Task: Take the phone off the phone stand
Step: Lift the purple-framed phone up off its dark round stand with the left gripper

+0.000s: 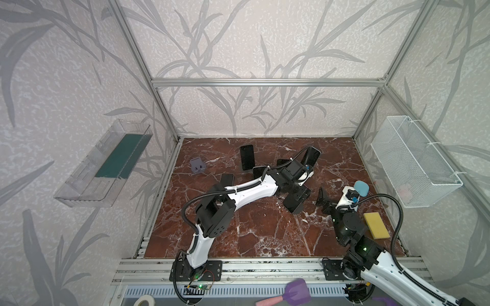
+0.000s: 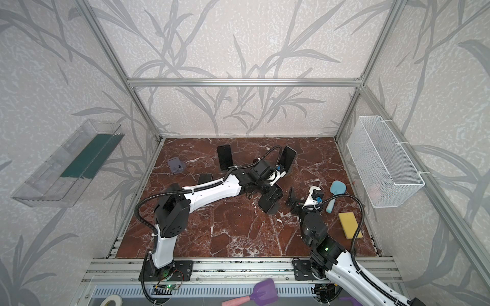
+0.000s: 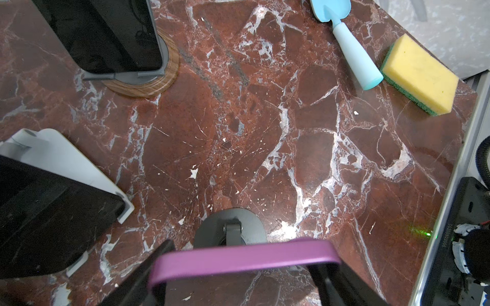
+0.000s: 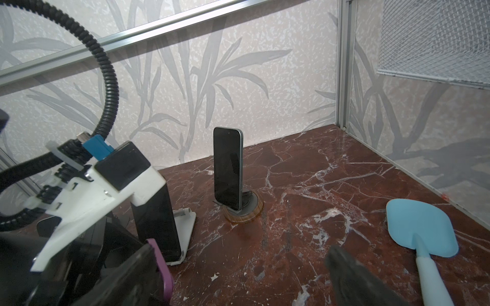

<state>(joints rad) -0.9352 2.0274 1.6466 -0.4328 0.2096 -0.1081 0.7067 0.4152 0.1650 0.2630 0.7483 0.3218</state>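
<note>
At dark phone stand (image 3: 230, 230), left gripper (image 3: 242, 275) pinching purple-cased phone (image 3: 246, 258), right gripper (image 1: 325, 202) spread nearby.

Table (image 3: 238, 132): polished red marble look, glossy. Sponge (image 3: 421, 74): porous yellow foam, rough green backing. Stand base (image 3: 148, 88): wood grain. Phone case (image 3: 238, 261): matt purple, smooth. Basket (image 1: 413, 164): white wire mesh.

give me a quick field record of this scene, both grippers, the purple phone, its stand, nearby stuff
left gripper: fingers flank the purple-cased phone; clamped or not, cannot tell
right gripper: open, empty, close by
purple-cased phone: over the dark stand, lifted or not unclear
dark stand: round base on marble table
nearby phones: one on wood-based stand, one on white stand
clutter: blue spatula, yellow sponge
</note>
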